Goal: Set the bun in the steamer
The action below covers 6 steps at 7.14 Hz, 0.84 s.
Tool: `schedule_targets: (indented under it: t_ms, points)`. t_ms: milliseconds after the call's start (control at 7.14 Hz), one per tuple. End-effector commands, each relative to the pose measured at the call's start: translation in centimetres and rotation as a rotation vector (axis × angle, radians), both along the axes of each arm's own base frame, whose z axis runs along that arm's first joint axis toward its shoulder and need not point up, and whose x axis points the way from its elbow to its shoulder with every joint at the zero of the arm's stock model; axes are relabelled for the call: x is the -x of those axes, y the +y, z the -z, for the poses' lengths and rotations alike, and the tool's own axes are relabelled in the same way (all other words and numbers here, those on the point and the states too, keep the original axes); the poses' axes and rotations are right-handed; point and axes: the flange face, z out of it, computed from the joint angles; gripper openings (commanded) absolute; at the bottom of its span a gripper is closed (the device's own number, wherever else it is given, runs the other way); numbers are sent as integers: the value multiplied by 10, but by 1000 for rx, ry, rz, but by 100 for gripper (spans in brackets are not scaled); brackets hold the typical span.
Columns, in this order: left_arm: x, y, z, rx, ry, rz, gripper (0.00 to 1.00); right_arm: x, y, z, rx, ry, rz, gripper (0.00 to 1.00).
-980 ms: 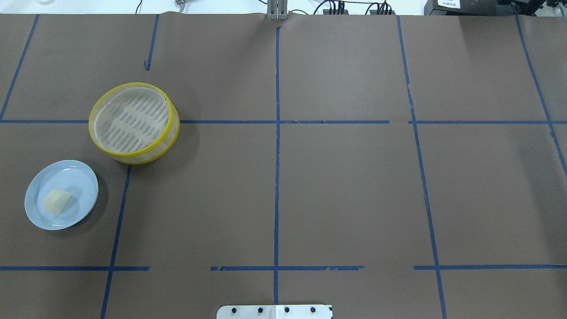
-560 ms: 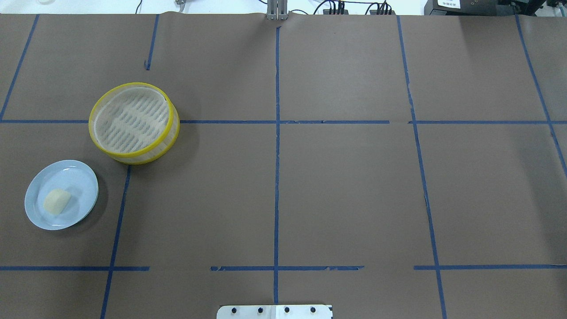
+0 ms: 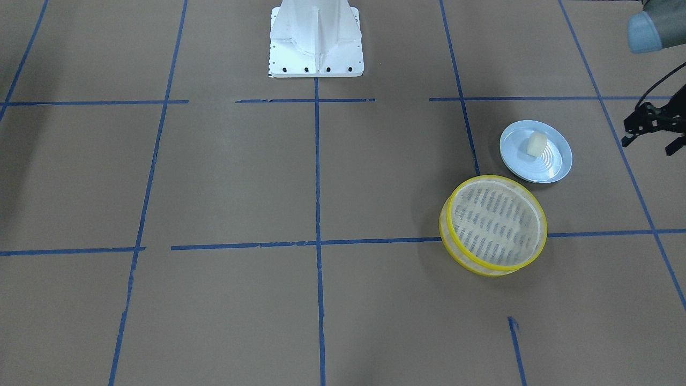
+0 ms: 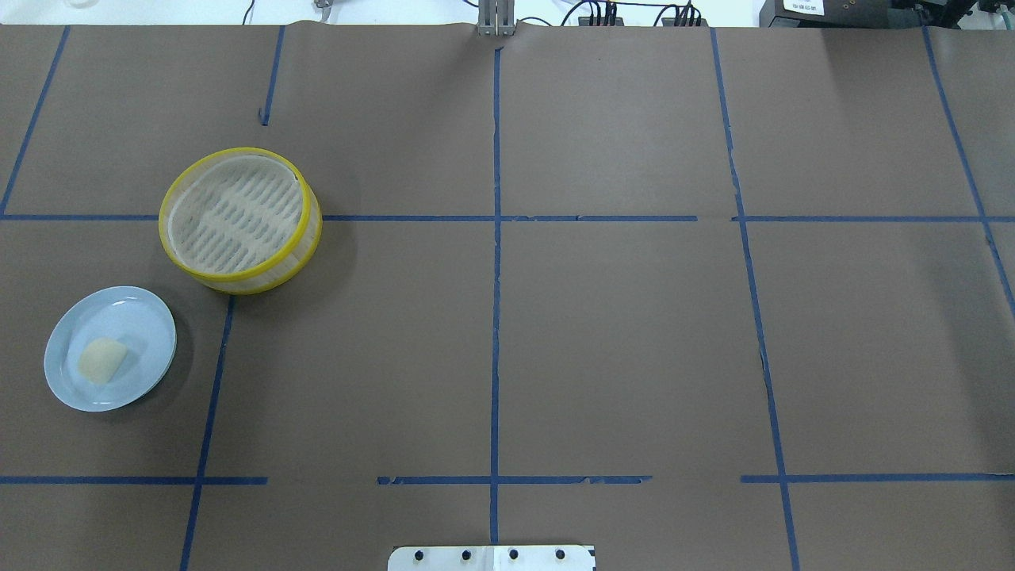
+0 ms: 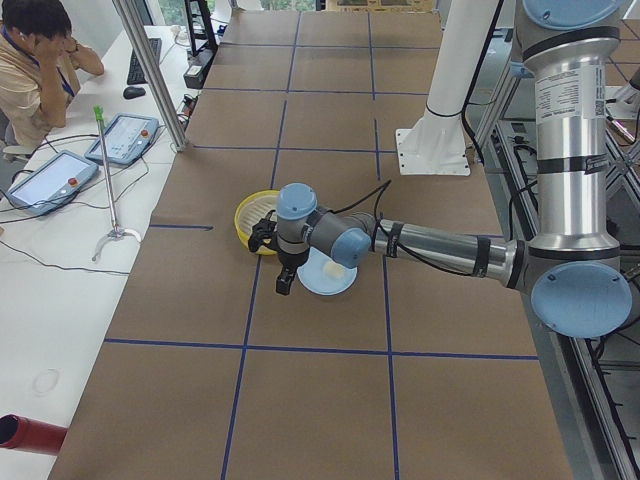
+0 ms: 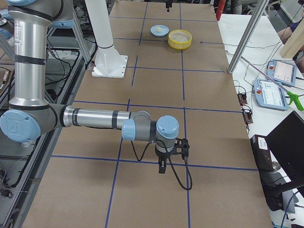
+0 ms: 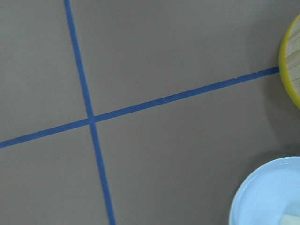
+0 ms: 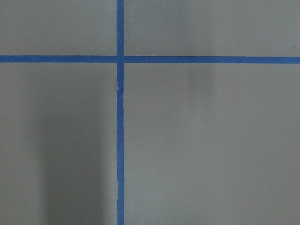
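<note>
Brown table [image 4: 634,317]: steamer [image 4: 238,214], blue plate [image 4: 136,323]

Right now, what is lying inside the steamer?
Nothing lies inside the steamer; only its slotted cream floor shows. The bun is on the plate beside it. What is under the steamer cannot be seen, because the floor covers it.
</note>
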Motion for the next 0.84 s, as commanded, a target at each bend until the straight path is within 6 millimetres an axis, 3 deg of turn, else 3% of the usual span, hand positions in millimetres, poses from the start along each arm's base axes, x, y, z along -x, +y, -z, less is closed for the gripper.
schedule_targets:
  t_ms: [0, 140, 700]
  points:
    - [-71, 20, 17, 4, -42, -37, 96, 0, 1, -1, 1, 0, 0, 100]
    - [-112, 38, 17, 44, -42, -82, 96, 0, 1, -1, 1, 0, 0, 100]
    - [-138, 50, -2, 59, -46, -137, 95, 0, 1, -1, 1, 0, 0, 100]
